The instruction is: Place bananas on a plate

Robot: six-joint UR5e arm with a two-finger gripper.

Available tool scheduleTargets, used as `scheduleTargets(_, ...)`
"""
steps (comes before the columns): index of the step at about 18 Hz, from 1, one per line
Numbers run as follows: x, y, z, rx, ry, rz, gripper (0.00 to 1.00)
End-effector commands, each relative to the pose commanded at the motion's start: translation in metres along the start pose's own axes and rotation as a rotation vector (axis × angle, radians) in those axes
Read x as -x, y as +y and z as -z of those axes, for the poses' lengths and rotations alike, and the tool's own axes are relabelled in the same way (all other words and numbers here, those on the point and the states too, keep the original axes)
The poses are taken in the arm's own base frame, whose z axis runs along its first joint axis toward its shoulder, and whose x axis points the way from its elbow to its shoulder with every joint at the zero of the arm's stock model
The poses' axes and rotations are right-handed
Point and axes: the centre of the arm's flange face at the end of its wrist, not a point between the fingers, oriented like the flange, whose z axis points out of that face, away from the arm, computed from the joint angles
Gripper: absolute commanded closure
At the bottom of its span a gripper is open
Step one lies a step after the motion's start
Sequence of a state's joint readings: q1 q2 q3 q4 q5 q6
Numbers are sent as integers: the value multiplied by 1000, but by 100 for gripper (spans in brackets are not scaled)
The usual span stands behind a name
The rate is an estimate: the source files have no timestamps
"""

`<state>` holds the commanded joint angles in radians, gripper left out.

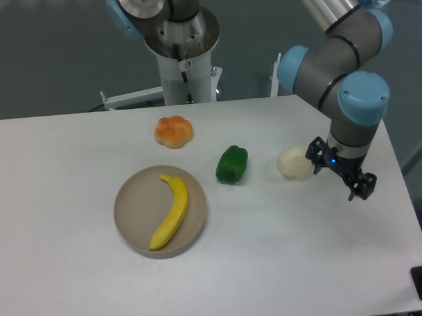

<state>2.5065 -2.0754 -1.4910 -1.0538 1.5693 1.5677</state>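
Jaws (340, 174) apart, grasping nothing, beside white lump (294, 163). Banana (170, 211) lies inside plate (133, 216).

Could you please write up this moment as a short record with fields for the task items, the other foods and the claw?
banana: lying on the plate, curved, yellow
plate: round, grey-beige, front left of the table
bun: orange-yellow, behind the plate, on the table
green pepper: right of the plate, apart from it
white item: pale, rounded, right of the pepper
claw: at the right side, just right of the white item, holding nothing visible; open
task state: banana appears placed
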Motion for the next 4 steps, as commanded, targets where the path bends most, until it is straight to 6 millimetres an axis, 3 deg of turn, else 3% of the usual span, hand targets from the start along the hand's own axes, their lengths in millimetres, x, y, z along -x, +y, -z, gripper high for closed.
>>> scheduleTargets(4,0,0,0,3,2,0,0)
